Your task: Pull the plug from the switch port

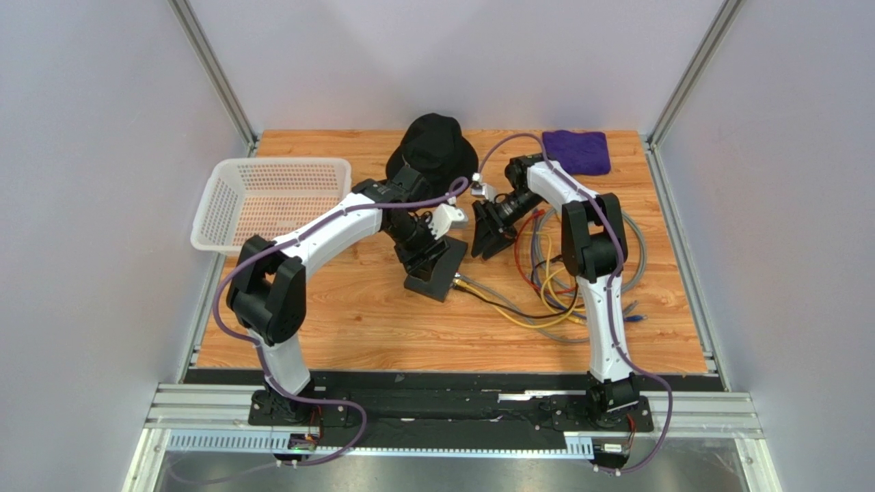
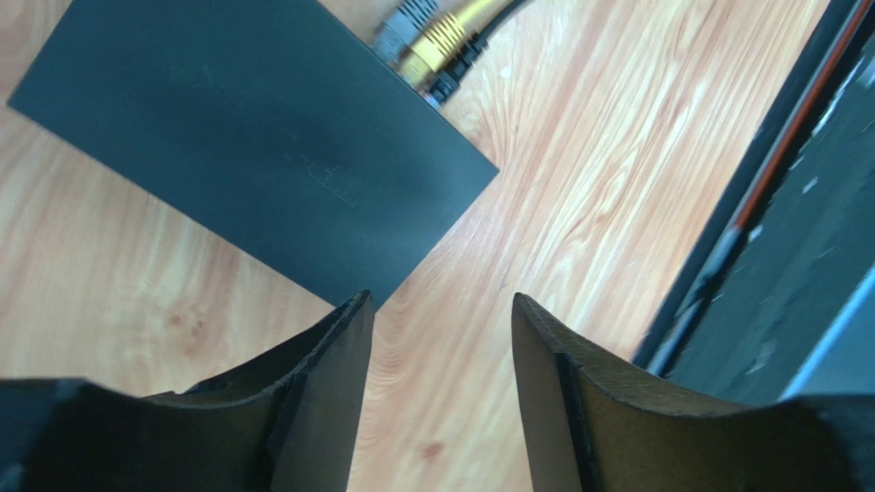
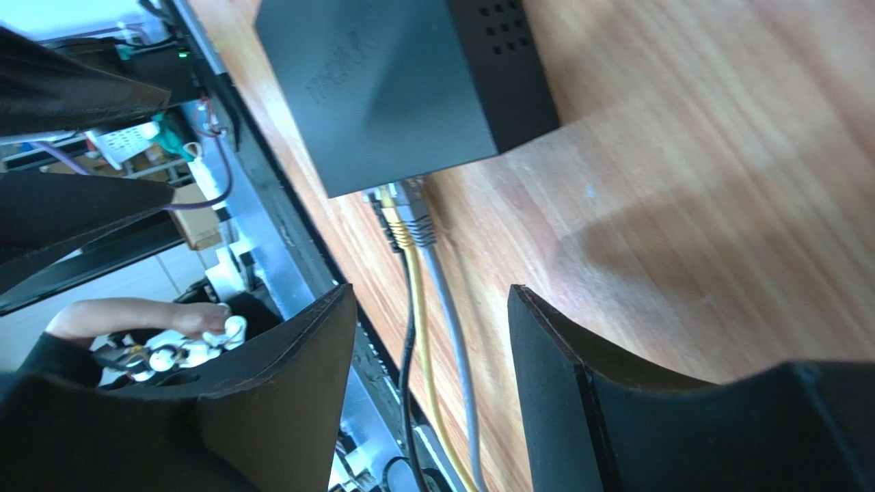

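- Two grippers are in play, both with jaws spread and nothing between them. The left gripper hangs over bare wood just off a corner of the switch. The right gripper looks along the cords toward the socket edge.
- The switch lies flat on the table, mid-board between the two arms. The plugs are seated in its near-right edge.
- Nothing pins the box down. If the right side pulls before the left presses on the lid, the switch would probably slide with the cord instead of letting go.
- The plugs sit side by side, and the yellow cable and grey cable run almost touching. A wide close could catch both, or grip the cord behind the plug body and strain it.
- I cannot see a latch tab; left unpressed, one would hold the plug in.
- The tangle of cables lies under the right arm and could snag a retreat.
- The black hat sits just behind the left wrist. The white basket and purple cloth lie well apart, out of the way.
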Tool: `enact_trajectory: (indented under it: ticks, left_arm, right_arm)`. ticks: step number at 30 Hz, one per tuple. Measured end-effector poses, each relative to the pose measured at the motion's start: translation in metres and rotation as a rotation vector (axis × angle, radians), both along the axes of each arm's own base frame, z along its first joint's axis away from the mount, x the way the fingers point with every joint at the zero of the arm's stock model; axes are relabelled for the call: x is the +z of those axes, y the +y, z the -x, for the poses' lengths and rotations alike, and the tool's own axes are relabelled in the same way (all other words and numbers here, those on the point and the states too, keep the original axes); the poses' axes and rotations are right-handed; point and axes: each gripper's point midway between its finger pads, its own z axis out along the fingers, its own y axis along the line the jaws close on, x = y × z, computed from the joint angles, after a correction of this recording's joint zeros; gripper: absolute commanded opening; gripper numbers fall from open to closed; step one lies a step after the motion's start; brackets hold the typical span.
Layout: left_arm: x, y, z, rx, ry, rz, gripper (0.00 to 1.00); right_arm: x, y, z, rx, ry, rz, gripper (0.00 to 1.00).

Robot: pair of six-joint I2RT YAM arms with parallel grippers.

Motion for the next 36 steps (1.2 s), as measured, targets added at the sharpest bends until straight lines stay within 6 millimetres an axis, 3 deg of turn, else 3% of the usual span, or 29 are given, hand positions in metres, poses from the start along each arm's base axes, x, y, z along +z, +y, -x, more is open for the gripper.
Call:
enact_trajectory:
  ticks: [9, 12, 20, 23, 32, 36]
  left_arm:
    - [-0.018, 0.007, -0.018, 0.365, 0.199, -0.004, 0.69]
    - [-0.026, 0.011, -0.028, 0.421, 0.235, -0.016, 0.70]
    - [-0.042, 0.000, -0.060, 0.469, 0.266, -0.005, 0.63]
    - [-0.053, 0.001, -0.062, 0.478, 0.285, -0.021, 0.60]
    - [-0.058, 0.004, -0.065, 0.525, 0.312, -0.021, 0.52]
    - [-0.073, 0.003, -0.058, 0.556, 0.375, -0.029, 0.51]
  right_arm:
    - [-0.008, 0.005, 0.010, -0.008, 0.077, -0.042, 0.59]
    - [-0.012, 0.007, 0.018, -0.003, 0.106, -0.040, 0.57]
    - [-0.024, 0.018, 0.043, -0.057, 0.241, -0.063, 0.57]
    - [-0.024, 0.021, 0.042, -0.088, 0.237, -0.062, 0.57]
    - [-0.024, 0.029, 0.038, -0.139, 0.221, -0.064, 0.56]
    - [-0.025, 0.033, 0.040, -0.141, 0.188, -0.067, 0.54]
